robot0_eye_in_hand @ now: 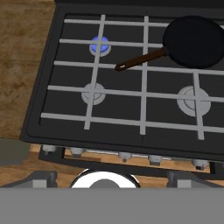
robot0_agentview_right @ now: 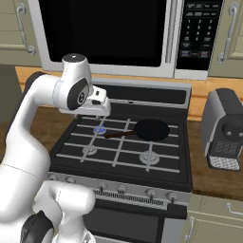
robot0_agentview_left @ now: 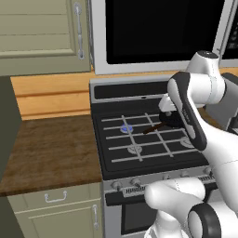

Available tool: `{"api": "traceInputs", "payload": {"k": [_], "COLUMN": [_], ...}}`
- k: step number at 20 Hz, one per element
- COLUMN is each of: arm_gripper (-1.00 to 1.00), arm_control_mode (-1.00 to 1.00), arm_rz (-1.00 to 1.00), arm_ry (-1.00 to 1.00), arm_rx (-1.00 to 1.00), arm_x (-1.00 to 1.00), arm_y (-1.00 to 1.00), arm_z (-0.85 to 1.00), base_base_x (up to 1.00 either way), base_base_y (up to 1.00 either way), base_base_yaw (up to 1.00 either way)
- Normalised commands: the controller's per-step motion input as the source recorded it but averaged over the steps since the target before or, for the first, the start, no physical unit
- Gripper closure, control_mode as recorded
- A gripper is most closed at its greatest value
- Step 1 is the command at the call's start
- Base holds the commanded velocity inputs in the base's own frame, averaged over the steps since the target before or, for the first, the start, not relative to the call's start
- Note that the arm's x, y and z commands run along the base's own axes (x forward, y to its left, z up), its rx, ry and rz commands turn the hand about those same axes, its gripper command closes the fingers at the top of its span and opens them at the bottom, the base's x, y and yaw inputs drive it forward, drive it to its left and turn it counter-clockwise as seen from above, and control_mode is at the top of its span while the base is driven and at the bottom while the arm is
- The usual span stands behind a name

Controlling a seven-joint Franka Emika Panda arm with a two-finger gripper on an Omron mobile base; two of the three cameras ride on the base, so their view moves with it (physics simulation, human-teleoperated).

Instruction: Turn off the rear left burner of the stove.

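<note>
A wooden bench [robot0_agentview_left: 51,148] flanks the stove [robot0_agentview_right: 142,97]; the knob row [robot0_eye_in_hand: 124,156] is seen below the raised gripper [robot0_agentview_right: 99,102], whose opening cannot be told, the rear left burner [robot0_eye_in_hand: 100,45] beyond.

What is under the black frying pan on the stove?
The frying pan sits on the pale grates at the stove's rear right. Whatever burner lies beneath is covered. The rear left burner glows blue, uncovered.

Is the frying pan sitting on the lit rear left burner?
No, the frying pan sits on the rear right of the stove; just its handle tip points toward the blue-glowing rear left burner.
</note>
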Motion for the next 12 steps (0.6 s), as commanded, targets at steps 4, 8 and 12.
{"api": "traceInputs", "payload": {"k": [4, 8, 12], "arm_gripper": [-1.0, -1.0, -1.0], "arm_control_mode": [-1.0, -1.0, 1.0], "arm_rz": [0.0, 0.0, -0.01], "arm_ry": [0.0, 0.0, 0.0], "arm_rx": [0.0, 0.0, 0.0], "arm_x": [0.0, -0.02, -0.19], "arm_y": [0.0, 0.0, -0.01], "arm_z": [0.0, 0.0, 0.0], "base_base_x": [0.0, 0.0, -0.19], "base_base_y": [0.0, 0.0, -0.08], "base_base_yaw": [0.0, 0.0, -0.02]}}
